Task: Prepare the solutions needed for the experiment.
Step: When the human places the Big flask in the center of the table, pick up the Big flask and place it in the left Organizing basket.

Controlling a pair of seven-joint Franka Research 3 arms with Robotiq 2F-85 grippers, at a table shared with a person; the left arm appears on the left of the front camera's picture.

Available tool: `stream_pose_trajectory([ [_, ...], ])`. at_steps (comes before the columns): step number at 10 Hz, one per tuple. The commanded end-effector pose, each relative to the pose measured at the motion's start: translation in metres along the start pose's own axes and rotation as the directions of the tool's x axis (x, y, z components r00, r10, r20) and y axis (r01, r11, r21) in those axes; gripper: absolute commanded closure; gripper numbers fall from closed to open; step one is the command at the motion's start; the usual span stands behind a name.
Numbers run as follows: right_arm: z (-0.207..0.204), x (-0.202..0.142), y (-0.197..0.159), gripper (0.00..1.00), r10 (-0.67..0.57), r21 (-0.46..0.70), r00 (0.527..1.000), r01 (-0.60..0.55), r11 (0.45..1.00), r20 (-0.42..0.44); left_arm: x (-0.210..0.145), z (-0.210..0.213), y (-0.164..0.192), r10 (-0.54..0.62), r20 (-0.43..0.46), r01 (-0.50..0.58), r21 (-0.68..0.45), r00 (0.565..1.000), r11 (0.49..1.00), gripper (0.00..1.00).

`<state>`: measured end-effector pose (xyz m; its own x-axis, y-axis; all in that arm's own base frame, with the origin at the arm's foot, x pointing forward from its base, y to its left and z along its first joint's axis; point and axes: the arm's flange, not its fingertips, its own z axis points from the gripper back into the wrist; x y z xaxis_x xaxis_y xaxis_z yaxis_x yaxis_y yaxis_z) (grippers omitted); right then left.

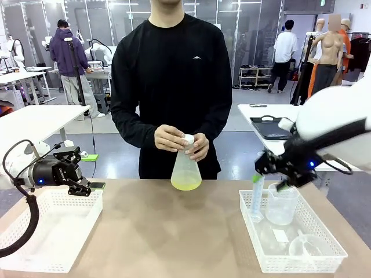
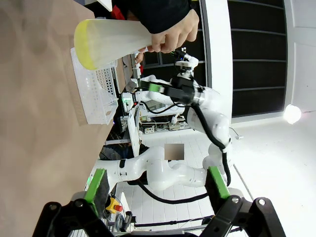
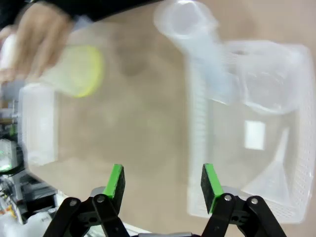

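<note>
Pooling in the base of a translucent conical flask (image 1: 186, 168) at frame centre, the solutions (image 1: 185, 185) lie shallow, pale yellow-green; the person's hands (image 1: 171, 139) clasp its narrow neck; left gripper (image 2: 157, 183) and right gripper (image 3: 163, 180): green-padded jaws apart, empty.

Matt brown tabletop (image 1: 168, 231), white perforated plastic basket (image 1: 52, 231), translucent flask (image 1: 185, 165)

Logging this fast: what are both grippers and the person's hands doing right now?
Left gripper: open, empty.
Right gripper: open, empty.
Person's hands: both holding the flask by its neck.
</note>
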<state>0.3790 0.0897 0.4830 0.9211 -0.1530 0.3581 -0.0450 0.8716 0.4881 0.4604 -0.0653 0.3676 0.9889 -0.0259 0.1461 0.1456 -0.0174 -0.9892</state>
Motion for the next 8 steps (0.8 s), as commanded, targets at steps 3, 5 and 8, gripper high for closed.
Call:
stream_pose_trajectory([
  [3,-0.012,-0.042,-0.022,0.22,0.094,0.439,0.995,-0.07,0.896,-0.032,0.0,0.0,-0.003,0.002,-0.005,-0.002,0.003,1.0,1.0,0.0],
  [5,-0.023,-0.044,-0.024,0.22,0.054,0.554,0.999,-0.045,0.831,0.001,0.0,0.0,-0.003,0.002,-0.005,-0.002,0.003,1.0,1.0,0.0],
  [8,-0.033,-0.047,-0.042,0.22,-0.038,0.687,0.993,0.106,0.719,-0.115,0.0,0.0,-0.003,0.002,-0.005,-0.002,0.003,1.0,1.0,0.0],
])
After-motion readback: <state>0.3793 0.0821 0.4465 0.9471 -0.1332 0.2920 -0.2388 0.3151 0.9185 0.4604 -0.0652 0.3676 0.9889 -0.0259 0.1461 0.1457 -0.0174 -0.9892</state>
